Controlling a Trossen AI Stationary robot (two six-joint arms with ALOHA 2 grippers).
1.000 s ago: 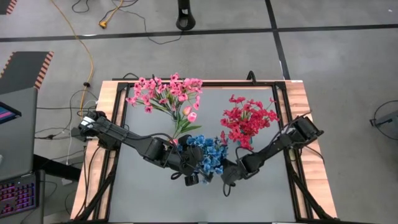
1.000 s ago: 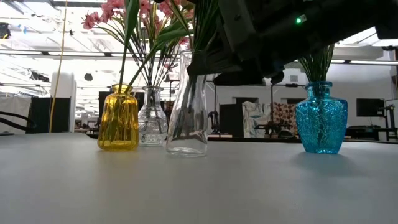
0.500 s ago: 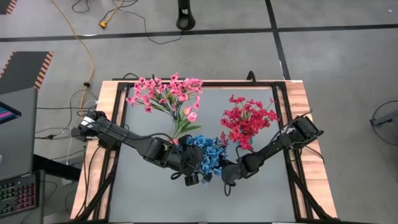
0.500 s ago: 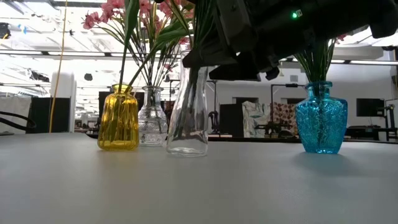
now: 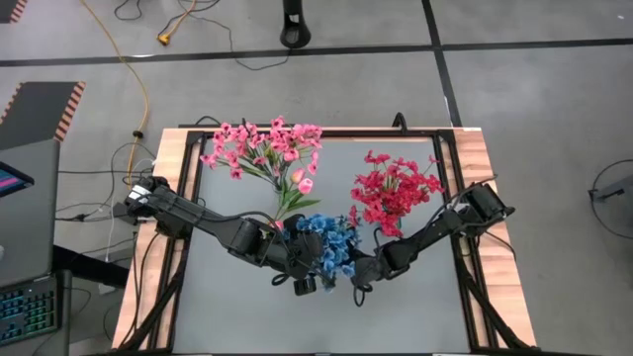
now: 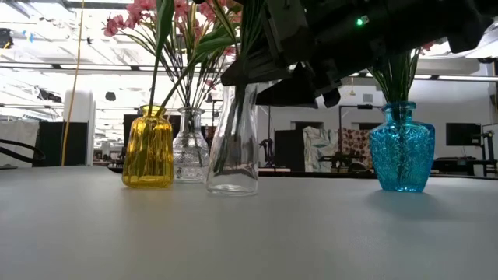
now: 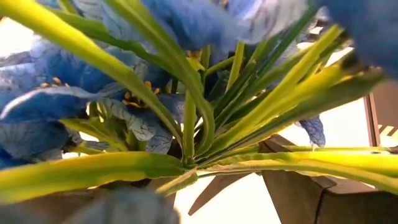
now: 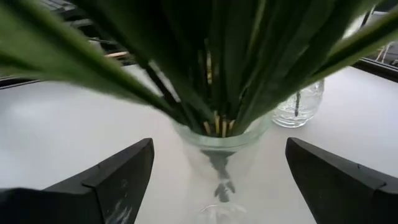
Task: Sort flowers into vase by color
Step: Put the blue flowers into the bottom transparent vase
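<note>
My right hand point(image 8: 217, 171) stands spread wide, released, its fingers on either side of the clear vase point(image 6: 233, 148) near the middle of the tabletop point(image 6: 249, 233); the blue flowers point(image 5: 329, 247) stand in that vase. My left hand point(image 5: 305, 282) sits just beside the blue blossoms; I cannot tell whether it grips them.

Both arms are dark, almost black, and built of thick rounded links joined by heavier round joints. The left arm point(image 5: 213, 229) has black cables running along the links near its base at about 9 o'clock on the desk. The right arm point(image 5: 445, 225) has a blocky dark shoulder housing at about 3 o'clock. One small green light point(image 6: 361, 21) glows on the dark body.
</note>
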